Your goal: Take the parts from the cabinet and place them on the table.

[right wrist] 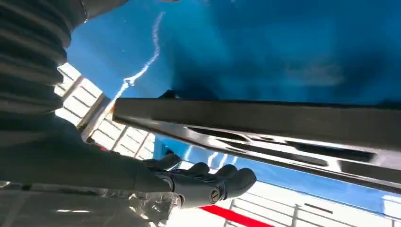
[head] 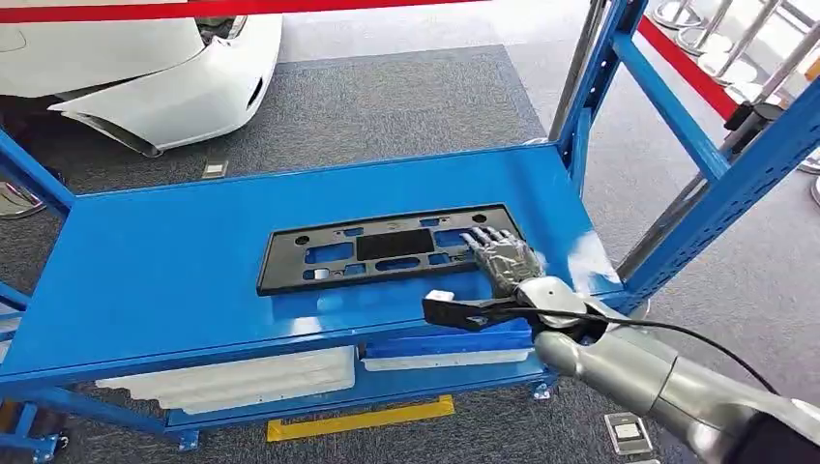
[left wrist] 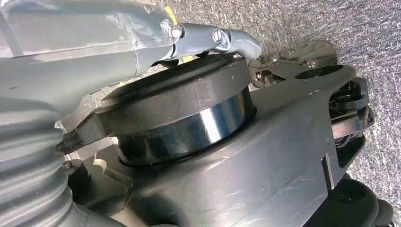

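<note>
Lay flat on the blue shelf (head: 174, 261) of the cabinet: one black frame-like part (head: 387, 246), long side running left to right, roughly mid-shelf and a little right of centre. Placed so, likely, to leave its right end within easy reach from the near edge. Reached in from the near right, the right hand (head: 501, 257), open and moving just above the part's right end with fingers held forward over the frame's rim. Looked, from the right wrist view, as if the fingers (right wrist: 222, 182) stayed open along one side of the part's edge (right wrist: 265, 116), and a gap of light showed between fingers and part, so the part was not gripped. Judged as the start of a pickup: hand set at the end of the part rather than its middle, probably because only the rim offers a hold. Hung low beside the robot's body, the left hand (left wrist: 222, 40), close to the grey floor; could not tell whether open or closed. Parked beyond the shelf at far left, a white car (head: 145, 68).
</note>
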Action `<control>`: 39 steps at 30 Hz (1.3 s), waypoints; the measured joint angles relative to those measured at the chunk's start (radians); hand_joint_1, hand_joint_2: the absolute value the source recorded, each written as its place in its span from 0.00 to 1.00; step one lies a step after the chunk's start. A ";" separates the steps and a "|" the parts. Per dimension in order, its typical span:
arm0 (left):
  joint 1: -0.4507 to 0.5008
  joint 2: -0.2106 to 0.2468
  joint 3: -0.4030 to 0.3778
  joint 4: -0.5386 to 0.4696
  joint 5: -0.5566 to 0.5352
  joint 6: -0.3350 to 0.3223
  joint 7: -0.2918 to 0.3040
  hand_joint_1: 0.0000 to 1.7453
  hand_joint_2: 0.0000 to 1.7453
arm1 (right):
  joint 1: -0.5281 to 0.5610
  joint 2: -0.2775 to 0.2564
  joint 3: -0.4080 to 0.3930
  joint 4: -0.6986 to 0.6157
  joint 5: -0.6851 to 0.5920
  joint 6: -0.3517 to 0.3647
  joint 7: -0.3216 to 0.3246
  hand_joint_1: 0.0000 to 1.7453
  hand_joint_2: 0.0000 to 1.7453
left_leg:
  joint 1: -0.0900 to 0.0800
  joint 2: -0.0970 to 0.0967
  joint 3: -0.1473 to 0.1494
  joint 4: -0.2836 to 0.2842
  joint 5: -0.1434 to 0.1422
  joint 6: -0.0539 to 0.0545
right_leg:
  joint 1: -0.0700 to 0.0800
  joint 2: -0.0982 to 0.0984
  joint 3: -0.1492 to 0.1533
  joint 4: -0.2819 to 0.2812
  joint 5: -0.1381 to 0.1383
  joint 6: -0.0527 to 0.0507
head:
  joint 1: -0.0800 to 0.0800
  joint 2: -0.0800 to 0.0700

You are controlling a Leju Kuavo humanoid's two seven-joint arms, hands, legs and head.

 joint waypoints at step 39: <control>0.006 -0.002 0.000 0.000 0.019 0.010 -0.023 0.00 1.00 | -0.011 0.041 0.002 0.232 0.210 -0.231 0.064 0.00 1.00 | 0.000 0.000 0.000 0.000 0.000 0.000 | 0.000 -0.001 0.000 0.000 0.000 0.000 | 0.001 0.000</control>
